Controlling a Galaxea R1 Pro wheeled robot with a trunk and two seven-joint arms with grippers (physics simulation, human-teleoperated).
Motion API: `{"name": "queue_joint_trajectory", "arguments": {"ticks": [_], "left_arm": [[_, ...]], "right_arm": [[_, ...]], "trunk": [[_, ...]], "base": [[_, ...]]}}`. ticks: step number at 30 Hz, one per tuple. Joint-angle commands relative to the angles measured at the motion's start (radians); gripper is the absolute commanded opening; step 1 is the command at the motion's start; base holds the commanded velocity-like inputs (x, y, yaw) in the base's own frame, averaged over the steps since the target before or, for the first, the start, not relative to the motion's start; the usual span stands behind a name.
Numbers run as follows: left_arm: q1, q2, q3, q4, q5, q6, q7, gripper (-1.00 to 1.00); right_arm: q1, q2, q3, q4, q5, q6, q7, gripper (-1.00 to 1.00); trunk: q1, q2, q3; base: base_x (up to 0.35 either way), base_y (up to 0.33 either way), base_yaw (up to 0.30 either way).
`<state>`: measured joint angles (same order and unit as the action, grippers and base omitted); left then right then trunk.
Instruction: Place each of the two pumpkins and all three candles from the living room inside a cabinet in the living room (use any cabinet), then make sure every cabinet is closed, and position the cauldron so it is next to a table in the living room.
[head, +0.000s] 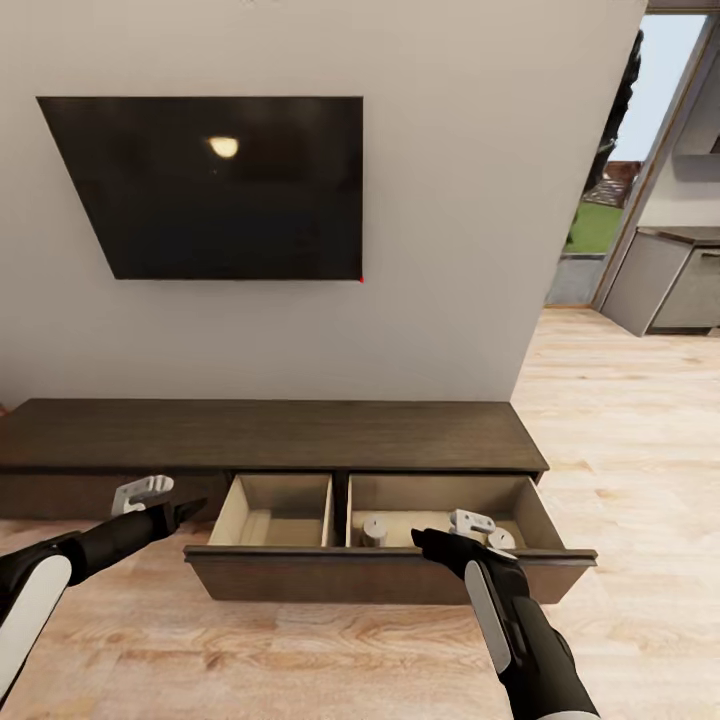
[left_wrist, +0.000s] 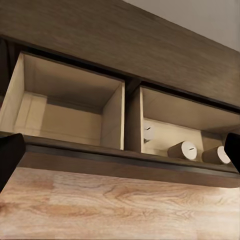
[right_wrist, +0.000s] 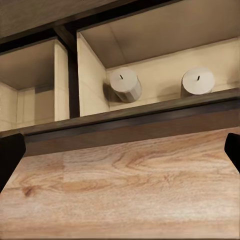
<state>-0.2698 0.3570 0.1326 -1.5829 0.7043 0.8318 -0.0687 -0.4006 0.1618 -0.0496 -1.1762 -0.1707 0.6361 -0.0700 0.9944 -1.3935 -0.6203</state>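
The long dark-brown cabinet (head: 270, 435) stands against the wall with a wide drawer (head: 390, 575) pulled out. The drawer's right compartment holds pale candles (head: 375, 528), three of them in the left wrist view (left_wrist: 182, 150) and two in the right wrist view (right_wrist: 124, 84). Its left compartment (left_wrist: 60, 120) looks bare. My left gripper (head: 195, 508) hovers open just left of the drawer. My right gripper (head: 425, 540) is open over the drawer's front edge, near the candles. In both wrist views the fingertips (left_wrist: 10, 155) (right_wrist: 232, 150) stand wide apart with nothing between them. The pumpkins and cauldron are out of view.
A black TV (head: 215, 185) hangs on the wall above the cabinet. To the right, a doorway opens toward grey kitchen cupboards (head: 665, 285). Light wooden floor (head: 620, 440) runs in front of the cabinet and to its right.
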Motion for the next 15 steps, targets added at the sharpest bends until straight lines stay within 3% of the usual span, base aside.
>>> {"name": "queue_joint_trajectory", "arguments": {"ticks": [1, 8, 15], "left_arm": [[0.000, -0.001, 0.001, 0.001, -0.006, 0.004, -0.007, 1.00], [0.001, -0.008, -0.008, 0.007, -0.014, -0.014, 0.004, 1.00], [0.001, -0.010, -0.077, 0.011, -0.015, -0.046, 0.063, 1.00]], "right_arm": [[0.000, 0.001, -0.001, -0.001, -0.010, 0.004, -0.008, 1.00], [0.015, -0.001, -0.002, 0.001, -0.012, -0.010, -0.008, 1.00], [0.024, -0.001, -0.002, 0.020, -0.010, -0.075, -0.007, 1.00]], "trunk": [[-0.004, 0.007, 0.002], [-0.031, 0.056, 0.028], [-0.058, 0.105, 0.060]], "base": [[-0.027, 0.000, 0.000], [-0.204, 0.000, -0.028], [-0.329, 0.000, -0.074]]}}
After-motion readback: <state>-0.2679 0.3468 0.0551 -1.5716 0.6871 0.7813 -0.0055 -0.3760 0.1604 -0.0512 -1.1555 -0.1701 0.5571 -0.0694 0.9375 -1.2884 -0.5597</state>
